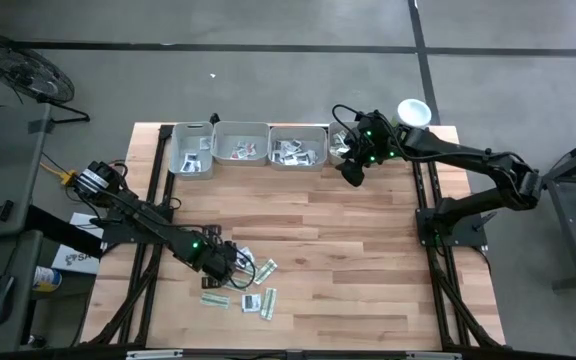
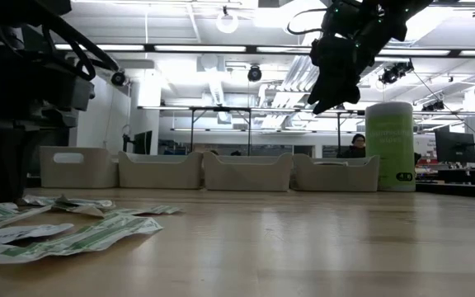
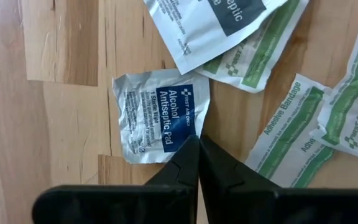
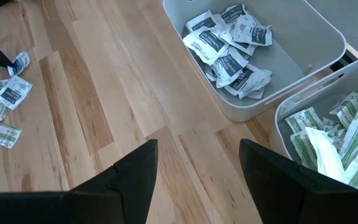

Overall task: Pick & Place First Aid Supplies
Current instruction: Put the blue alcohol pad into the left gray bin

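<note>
My left hand [image 3: 197,146] is pressed together on the corner of one antiseptic pad [image 3: 160,115], low on the bench [image 1: 368,260] at about 7 o'clock, to lift it from the loose sachets [image 1: 258,285]. I count about seven there. My right hand [image 4: 197,165] waits apart at 1 o'clock, over four trays [image 1: 298,160], which are sorted by kind.

Both arms are showing up as dark, nearly black jointed links. The left arm [image 1: 148,222] is wearing a silver-grey block with yellow fittings near its base, black cables are trailing beside it, and a small green light is glowing close to its wrist. The right arm [image 1: 468,160] is showing similar green lights near its wrist. The fingers [image 4: 135,171] are looking matte black, flat-sided and tapering.
</note>
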### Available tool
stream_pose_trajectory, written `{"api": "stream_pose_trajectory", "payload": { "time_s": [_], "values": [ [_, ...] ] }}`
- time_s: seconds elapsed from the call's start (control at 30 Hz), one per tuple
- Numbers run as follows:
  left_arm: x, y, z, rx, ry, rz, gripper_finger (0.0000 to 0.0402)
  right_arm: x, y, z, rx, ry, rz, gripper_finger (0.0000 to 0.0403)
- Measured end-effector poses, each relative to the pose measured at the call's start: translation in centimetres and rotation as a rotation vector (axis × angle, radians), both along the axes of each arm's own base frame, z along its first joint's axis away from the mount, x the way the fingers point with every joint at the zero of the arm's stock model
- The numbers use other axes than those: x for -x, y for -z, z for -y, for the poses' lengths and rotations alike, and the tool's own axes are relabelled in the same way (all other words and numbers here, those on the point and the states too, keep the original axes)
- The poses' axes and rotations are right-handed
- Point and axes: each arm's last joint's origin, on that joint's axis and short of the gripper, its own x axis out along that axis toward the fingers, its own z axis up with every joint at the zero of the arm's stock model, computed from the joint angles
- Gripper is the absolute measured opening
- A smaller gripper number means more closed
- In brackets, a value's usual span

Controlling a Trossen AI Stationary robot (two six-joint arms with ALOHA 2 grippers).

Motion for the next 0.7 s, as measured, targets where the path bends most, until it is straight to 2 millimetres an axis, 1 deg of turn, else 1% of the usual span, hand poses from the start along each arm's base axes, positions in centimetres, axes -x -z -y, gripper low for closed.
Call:
{"api": "stream_pose_trajectory", "payload": {
  "time_s": [0.2, 0.37, 0.47, 0.57, 0.7],
  "values": [
    [-0.7, -1.2, 0.4, -0.009, -0.01, -0.006, 0.0001, 0.0, 0.0, 0.0, 0.0, 0.0, 0.0, 0.022],
    [-1.0, -2.7, 0.3, -0.077, -0.029, -0.022, 0.0, 0.0, 0.0, 0.0, 0.0, 0.001, 0.0, 0.022],
    [-0.7, -3.3, 0.1, -0.126, -0.062, -0.063, 0.0, 0.0, 0.0, 0.0, 0.001, 0.0, 0.0, 0.022],
    [-0.5, -4.2, -0.1, -0.125, -0.108, -0.034, 0.0, 0.0, 0.0, 0.0, 0.001, 0.0, 0.0, 0.022],
    [0.4, -5.5, -0.7, -0.156, -0.198, 0.006, 0.0, 0.0, 0.0, 0.0, 0.009, -0.001, -0.003, 0.022]
  ]
}}
